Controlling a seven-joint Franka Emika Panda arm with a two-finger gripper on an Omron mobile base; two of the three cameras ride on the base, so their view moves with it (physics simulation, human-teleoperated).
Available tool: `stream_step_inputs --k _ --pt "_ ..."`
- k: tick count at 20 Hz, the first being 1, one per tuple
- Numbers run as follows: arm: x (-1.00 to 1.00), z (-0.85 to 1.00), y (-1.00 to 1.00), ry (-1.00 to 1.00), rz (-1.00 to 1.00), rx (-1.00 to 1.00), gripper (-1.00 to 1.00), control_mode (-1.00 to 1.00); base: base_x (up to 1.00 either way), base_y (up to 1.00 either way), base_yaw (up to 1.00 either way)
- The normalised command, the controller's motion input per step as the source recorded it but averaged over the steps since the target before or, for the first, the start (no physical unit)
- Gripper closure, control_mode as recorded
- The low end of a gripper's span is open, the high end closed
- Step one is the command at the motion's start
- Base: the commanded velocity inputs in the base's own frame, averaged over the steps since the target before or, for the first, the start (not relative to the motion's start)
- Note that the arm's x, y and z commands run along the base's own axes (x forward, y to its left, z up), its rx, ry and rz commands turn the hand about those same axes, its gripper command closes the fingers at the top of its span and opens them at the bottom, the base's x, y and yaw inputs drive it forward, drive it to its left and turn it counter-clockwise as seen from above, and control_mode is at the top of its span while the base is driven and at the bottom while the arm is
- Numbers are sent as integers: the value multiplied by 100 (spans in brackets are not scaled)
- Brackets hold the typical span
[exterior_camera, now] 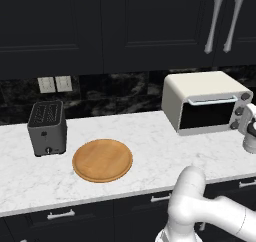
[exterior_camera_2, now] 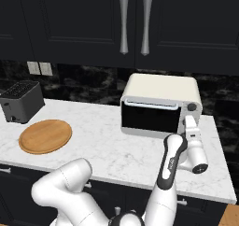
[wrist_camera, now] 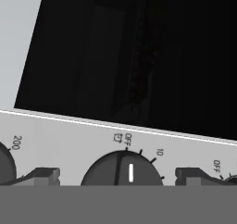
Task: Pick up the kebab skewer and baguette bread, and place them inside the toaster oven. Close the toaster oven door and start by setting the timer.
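Observation:
The cream-white toaster oven point(exterior_camera: 200, 88) point(exterior_camera_2: 161, 90) stands at the back right of the marble counter. Its dark glass door point(exterior_camera: 206, 115) point(exterior_camera_2: 150, 118) is closed, handle bar on top. My gripper point(exterior_camera: 246, 117) point(exterior_camera_2: 189, 123) point(wrist_camera: 119, 176) is up against the knob column on the oven's right side. In the hand view it is open, and its fingertips point(wrist_camera: 44, 174) stand either side of the timer knob point(wrist_camera: 122, 167) without touching it. The knob's white mark points near OFF. The kebab skewer and the baguette bread are hidden from view.
A round wooden board point(exterior_camera: 102, 160) point(exterior_camera_2: 45, 136) lies on the counter point(exterior_camera: 150, 136) left of the oven. A dark grey slot toaster point(exterior_camera: 47, 128) point(exterior_camera_2: 21, 101) stands further left. Dark cabinets with long handles point(exterior_camera_2: 135, 23) hang above.

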Motion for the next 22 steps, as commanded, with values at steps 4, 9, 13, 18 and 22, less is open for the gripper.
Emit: stream_step_inputs --k 4,9,13,18,22 --pt "0 3 0 -1 -3 -5 -100 -100 0 0 0" --pt "0 2 0 0 -5 -5 -100 -100 0 0 0" --pt "-1 1 0 0 -7 -3 -100 -100 0 0 0" --pt "-2 0 0 0 -5 0 -100 -100 0 0 0" --pt "0 0 0 0 -2 0 -100 -100 0 0 0"
